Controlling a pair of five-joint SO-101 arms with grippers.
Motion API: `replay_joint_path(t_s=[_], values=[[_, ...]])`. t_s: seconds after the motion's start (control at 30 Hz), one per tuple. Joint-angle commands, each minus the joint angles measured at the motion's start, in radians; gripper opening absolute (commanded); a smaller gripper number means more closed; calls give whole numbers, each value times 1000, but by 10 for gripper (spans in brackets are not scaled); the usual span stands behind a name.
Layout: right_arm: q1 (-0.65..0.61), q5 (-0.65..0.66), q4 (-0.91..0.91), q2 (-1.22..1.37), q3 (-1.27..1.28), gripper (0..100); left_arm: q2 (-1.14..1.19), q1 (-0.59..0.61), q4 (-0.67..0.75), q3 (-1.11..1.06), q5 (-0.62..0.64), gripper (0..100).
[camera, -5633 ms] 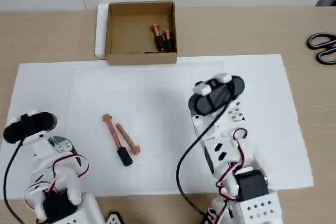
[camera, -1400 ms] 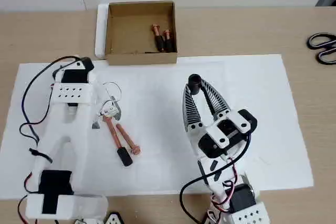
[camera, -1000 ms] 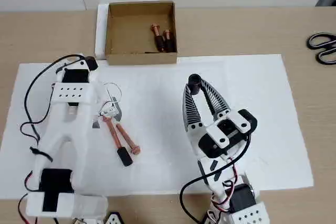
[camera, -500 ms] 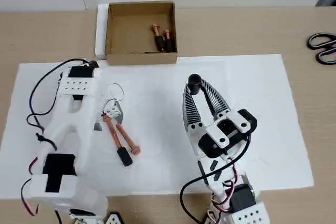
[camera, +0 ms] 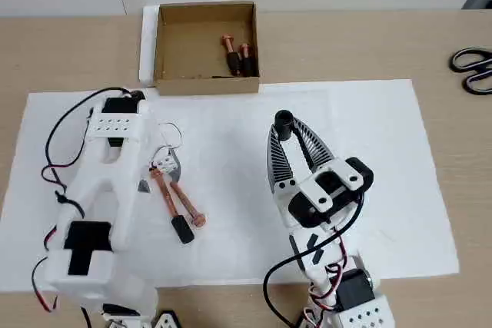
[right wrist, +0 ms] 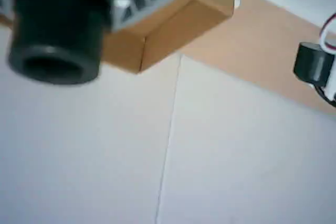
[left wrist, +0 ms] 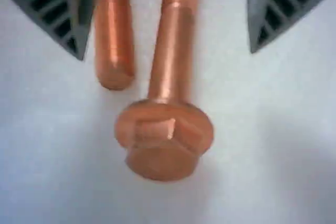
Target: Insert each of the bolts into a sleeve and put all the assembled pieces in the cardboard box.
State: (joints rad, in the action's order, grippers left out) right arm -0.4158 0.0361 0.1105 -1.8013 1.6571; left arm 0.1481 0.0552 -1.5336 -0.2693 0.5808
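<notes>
Hanging at 2 bolts point(camera: 178, 201) on the paper point(camera: 369, 136) is the left gripper point(camera: 159, 173); the right gripper point(camera: 285, 130) clamps a black sleeve point(camera: 284, 118) short of the cardboard box point(camera: 206, 86). Left wrist: fingers point(left wrist: 58, 9) wide, straddling 2 bolts point(left wrist: 164, 140). Right wrist: sleeve gripped, box behind.

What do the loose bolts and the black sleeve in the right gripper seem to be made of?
Bolts: probably metal, copper-coloured with a soft sheen; plating or plastic cannot be excluded. Sleeve: matte black, no glints, likely plastic or rubber.
</notes>
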Motion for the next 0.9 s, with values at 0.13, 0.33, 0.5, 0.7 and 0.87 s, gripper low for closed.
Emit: replay_joint_path(t_s=[0.13, 0.33, 0.5, 0.7, 0.87], values=[[12, -8, 4, -10, -12, 5, 61, -8, 14, 44, 35, 191], [12, -8, 4, -10, -12, 5, 66, -2, 14, 42, 41, 191], [12, -8, 4, -10, -14, 5, 66, -5, 64, 42, 41, 86], [13, -8, 5, -10, -14, 5, 66, -2, 135, 41, 41, 13], [13, -8, 5, -10, -14, 5, 66, -2, 135, 39, 41, 6]])
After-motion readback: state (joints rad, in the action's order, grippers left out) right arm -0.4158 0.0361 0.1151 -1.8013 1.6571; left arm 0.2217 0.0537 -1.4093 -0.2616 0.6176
